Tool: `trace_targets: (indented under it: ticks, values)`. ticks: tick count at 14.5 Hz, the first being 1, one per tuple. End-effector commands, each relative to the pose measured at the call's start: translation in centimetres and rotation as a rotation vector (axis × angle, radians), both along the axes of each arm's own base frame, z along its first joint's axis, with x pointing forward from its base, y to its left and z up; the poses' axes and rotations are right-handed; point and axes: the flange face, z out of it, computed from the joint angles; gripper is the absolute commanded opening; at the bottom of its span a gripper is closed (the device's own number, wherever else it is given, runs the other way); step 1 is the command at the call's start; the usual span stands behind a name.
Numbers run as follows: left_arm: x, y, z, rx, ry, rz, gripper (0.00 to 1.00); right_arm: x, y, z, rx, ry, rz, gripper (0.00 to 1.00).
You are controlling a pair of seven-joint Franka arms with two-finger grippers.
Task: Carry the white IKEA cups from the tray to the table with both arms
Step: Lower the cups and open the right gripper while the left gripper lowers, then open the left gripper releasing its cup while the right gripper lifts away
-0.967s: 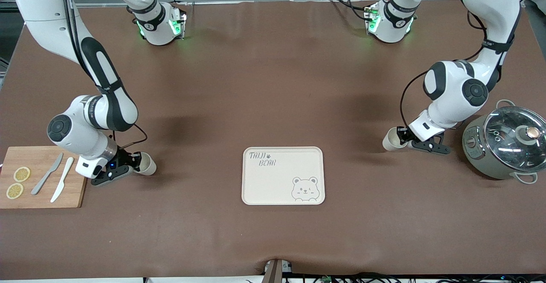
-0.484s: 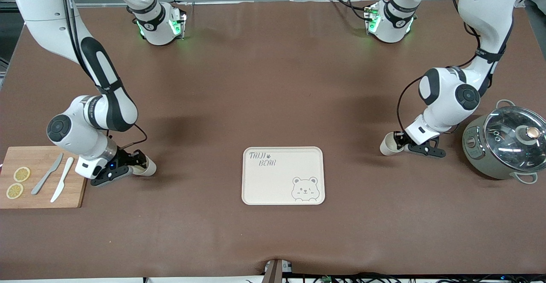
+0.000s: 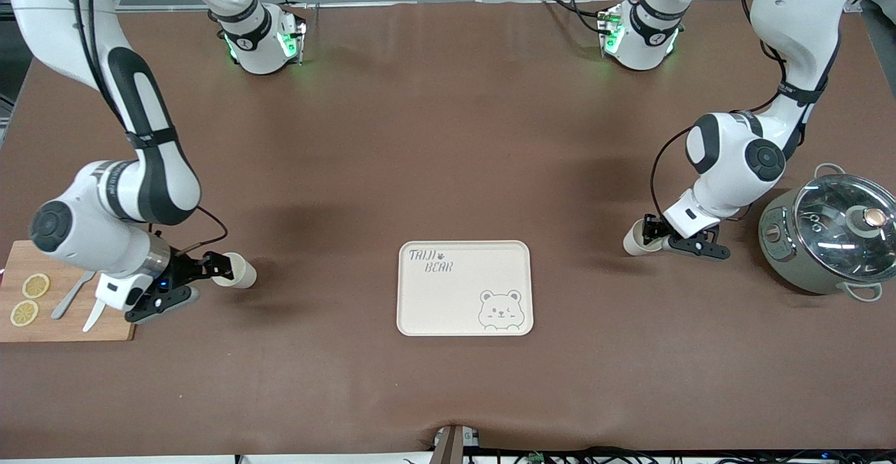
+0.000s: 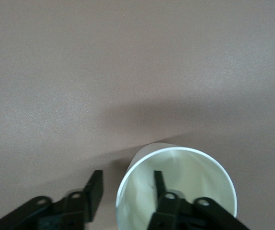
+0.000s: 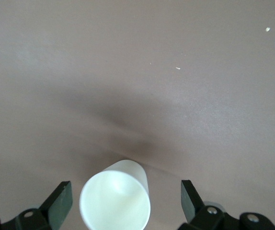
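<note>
One white cup [image 3: 238, 273] rests on the brown table between the cutting board and the bear tray. My right gripper [image 3: 218, 266] is open just beside it, toward the right arm's end. In the right wrist view the cup [image 5: 115, 203] sits between the spread fingers [image 5: 61, 199] without touching them, its mouth facing the camera. The other white cup [image 3: 633, 242] is low at the table beside the pot. My left gripper [image 3: 654, 234] straddles its rim. In the left wrist view one finger [image 4: 159, 184] is inside the cup [image 4: 195, 177]. The other finger [image 4: 93, 191] is outside with a gap.
The cream bear tray [image 3: 413, 310] lies in the middle, nearer the front camera. A grey-green pot with a glass lid [image 3: 829, 240] stands at the left arm's end. A wooden cutting board [image 3: 70, 324] with two knives and lemon slices lies at the right arm's end.
My right arm has drawn back toward the cutting board with its fingers off the cup, which stays put. My left gripper has lowered its cup slightly.
</note>
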Motion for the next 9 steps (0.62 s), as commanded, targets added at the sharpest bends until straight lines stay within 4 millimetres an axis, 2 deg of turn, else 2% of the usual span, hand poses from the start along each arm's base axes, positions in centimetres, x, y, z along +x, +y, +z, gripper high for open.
trace_targets:
  ticks: [1, 4, 7, 9]
  values:
    - [0.0, 0.1, 0.0, -0.009, -0.015, -0.006, 1.00, 0.7, 0.1, 4.1, 0.011, 0.048, -0.036, 1.00]
    - [-0.2, 0.3, 0.2, -0.005, -0.015, -0.009, 1.00, 0.3, -0.2, 11.3, -0.028, 0.090, -0.057, 1.00]
    - [-0.4, 0.3, 0.4, -0.003, -0.011, -0.011, 1.00, -1.7, -1.1, 18.0, -0.057, 0.144, -0.074, 1.00]
    - [-0.4, 0.4, 1.0, -0.001, 0.002, -0.013, 1.00, -2.7, -3.0, 22.0, -0.064, 0.112, -0.105, 1.00]
